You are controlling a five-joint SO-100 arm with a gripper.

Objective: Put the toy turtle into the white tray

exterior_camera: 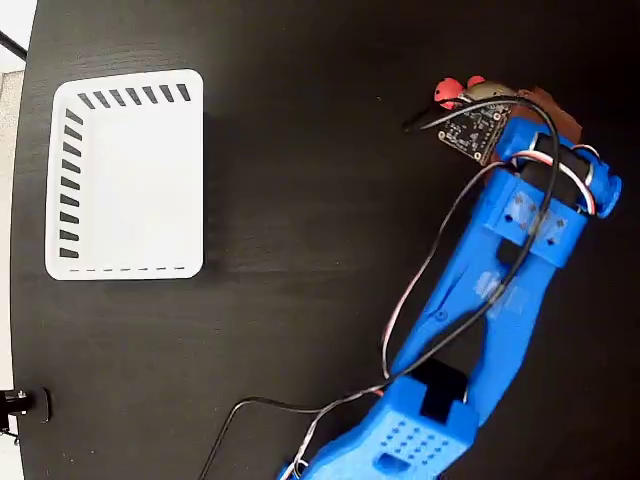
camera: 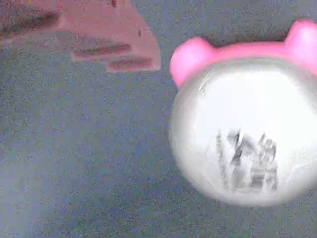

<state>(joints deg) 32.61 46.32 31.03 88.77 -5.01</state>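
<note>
1. The toy turtle (exterior_camera: pixel 462 92) lies on the dark table (exterior_camera: pixel 300 300), upper right in the fixed view, well apart from the white tray (exterior_camera: pixel 128 175).
2. The gripper (exterior_camera: pixel 500 100) hovers over it; whether its jaws are spread cannot be told.

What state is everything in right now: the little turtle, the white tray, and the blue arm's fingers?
toy turtle: on the dark table, shell up, not gripped, far from the tray.
white tray: upright on the table, nothing inside.
fingers: one pinkish finger shows beside the turtle, not touching it; whether they are open or shut cannot be told.
table: dark, bearing tray, turtle and arm.
</note>
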